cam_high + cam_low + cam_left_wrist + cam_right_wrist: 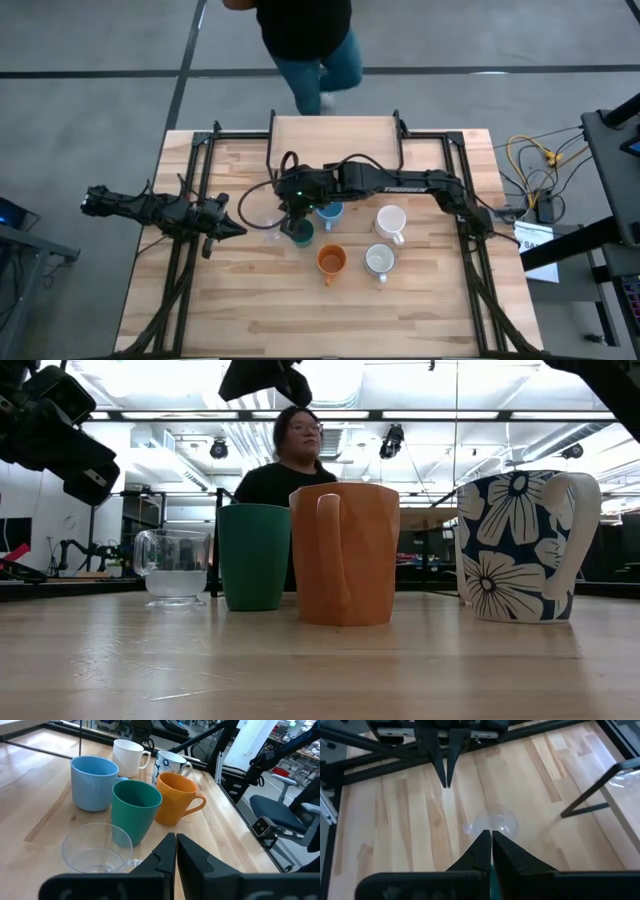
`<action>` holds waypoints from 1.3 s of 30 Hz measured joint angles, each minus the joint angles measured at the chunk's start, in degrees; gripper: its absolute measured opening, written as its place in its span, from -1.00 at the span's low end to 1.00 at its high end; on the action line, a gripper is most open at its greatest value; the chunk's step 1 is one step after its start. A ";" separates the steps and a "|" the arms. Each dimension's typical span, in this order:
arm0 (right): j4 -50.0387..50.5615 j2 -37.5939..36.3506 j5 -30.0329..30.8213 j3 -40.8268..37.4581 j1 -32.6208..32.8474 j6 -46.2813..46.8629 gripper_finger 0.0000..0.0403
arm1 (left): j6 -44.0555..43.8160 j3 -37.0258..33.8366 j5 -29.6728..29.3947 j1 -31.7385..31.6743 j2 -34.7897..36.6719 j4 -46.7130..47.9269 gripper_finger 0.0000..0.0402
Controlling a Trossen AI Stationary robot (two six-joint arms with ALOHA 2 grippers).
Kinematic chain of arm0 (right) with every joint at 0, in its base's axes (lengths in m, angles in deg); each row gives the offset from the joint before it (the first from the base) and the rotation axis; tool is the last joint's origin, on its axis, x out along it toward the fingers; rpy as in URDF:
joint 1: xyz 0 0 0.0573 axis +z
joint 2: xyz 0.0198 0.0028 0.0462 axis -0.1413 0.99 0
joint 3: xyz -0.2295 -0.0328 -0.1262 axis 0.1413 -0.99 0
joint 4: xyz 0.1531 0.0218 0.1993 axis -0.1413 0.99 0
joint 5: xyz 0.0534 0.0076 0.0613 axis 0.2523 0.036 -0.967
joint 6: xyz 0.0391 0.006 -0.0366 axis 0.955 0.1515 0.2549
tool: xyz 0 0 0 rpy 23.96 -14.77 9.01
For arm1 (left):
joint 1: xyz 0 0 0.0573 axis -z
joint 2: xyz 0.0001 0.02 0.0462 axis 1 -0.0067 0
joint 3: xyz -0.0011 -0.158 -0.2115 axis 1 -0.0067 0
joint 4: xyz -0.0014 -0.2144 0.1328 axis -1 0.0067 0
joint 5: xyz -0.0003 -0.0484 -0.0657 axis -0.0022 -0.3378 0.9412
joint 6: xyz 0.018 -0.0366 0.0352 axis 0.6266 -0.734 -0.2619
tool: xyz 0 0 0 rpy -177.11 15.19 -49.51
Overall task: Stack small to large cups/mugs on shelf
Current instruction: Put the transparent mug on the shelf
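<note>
Six vessels stand grouped mid-table: a clear glass (pixel 262 222), a dark green cup (pixel 300 233), a light blue mug (pixel 330 212), a white mug (pixel 390 222), an orange mug (pixel 332 261) and a flower-patterned white mug (pixel 379 260). The shelf (pixel 335 135), a light-wood plank on black legs, stands at the far edge. My right gripper (pixel 491 840) is shut, high above the glass (pixel 495 822) and green cup, touching nothing. At the table's left, my left gripper (pixel 176 852) is shut and raised, pointing at the cups, and holds nothing.
A person in a dark top stands behind the table's far edge (pixel 305 40). Black frame bars run along the table's left (pixel 185 250) and right (pixel 480 270) sides. Bare wood lies near the front edge (pixel 320 320).
</note>
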 joint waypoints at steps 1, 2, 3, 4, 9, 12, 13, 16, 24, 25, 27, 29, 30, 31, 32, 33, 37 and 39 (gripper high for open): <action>-0.10 0.00 0.02 0.00 0.00 0.29 -0.95 | 0.00 0.00 0.00 0.00 0.02 0.01 -1.00; -0.18 0.03 0.00 0.00 0.00 0.56 -0.95 | 0.00 0.00 0.00 0.00 0.01 -0.06 -1.00; -0.44 0.10 0.00 0.00 0.00 0.73 -0.95 | 0.00 0.00 0.00 0.00 0.00 -0.05 -1.00; -0.69 0.19 0.00 0.00 0.00 0.74 -0.95 | -0.01 0.00 0.00 0.00 0.02 0.03 -1.00; -2.41 0.37 -0.16 0.00 0.14 1.69 -0.95 | 0.00 -0.26 0.00 0.00 0.00 -0.06 -1.00; -2.83 0.35 -0.15 0.00 0.15 2.44 -0.95 | 0.00 -0.62 0.00 0.00 0.02 -0.04 -1.00; -2.85 0.35 -0.15 0.00 0.15 2.65 -0.95 | 0.00 -0.74 0.00 0.00 0.01 -0.04 -1.00; -2.99 0.35 -0.15 -0.02 0.15 3.10 -0.95 | 0.00 -1.03 0.00 0.00 0.02 -0.06 -1.00; -2.86 0.87 -0.24 -0.36 0.30 3.67 -0.95 | 0.00 -2.58 0.00 0.00 0.00 -0.06 -1.00; -2.97 1.08 -0.39 -0.37 0.36 3.69 -0.95 | 0.00 -2.84 0.00 0.00 0.00 -0.04 -1.00; -2.92 1.54 -1.08 -0.37 0.37 3.69 -0.95 | 0.00 -3.06 -0.02 0.00 0.00 -0.46 -1.00; -2.83 1.91 -1.44 -0.41 0.41 3.71 -0.95 | -0.02 -3.10 -0.05 0.00 -0.18 -0.61 -1.00; -2.80 2.10 -1.44 -0.42 0.48 3.71 -0.95 | 0.00 -3.10 -0.05 0.00 -0.32 -0.65 -1.00; -2.90 2.20 -1.44 -0.42 0.52 3.71 -0.95 | 0.00 -3.10 -0.05 0.00 -0.39 -0.74 -1.00; -2.91 2.21 -1.46 -0.42 0.52 3.70 -0.95 | 0.00 -3.15 -0.05 0.00 -0.39 -1.02 -1.00; -2.89 2.21 -1.46 -0.42 0.52 3.71 -0.95 | -0.01 -3.19 -0.05 0.00 -0.39 -1.25 -1.00; -2.91 2.21 -1.46 -0.42 0.50 3.71 -0.95 | -0.02 -3.19 -0.03 0.00 -0.37 -1.31 -1.00; -2.90 2.21 -1.46 -0.42 0.50 3.71 -0.95 | -0.02 -3.19 -0.05 0.00 -0.41 -1.33 -1.00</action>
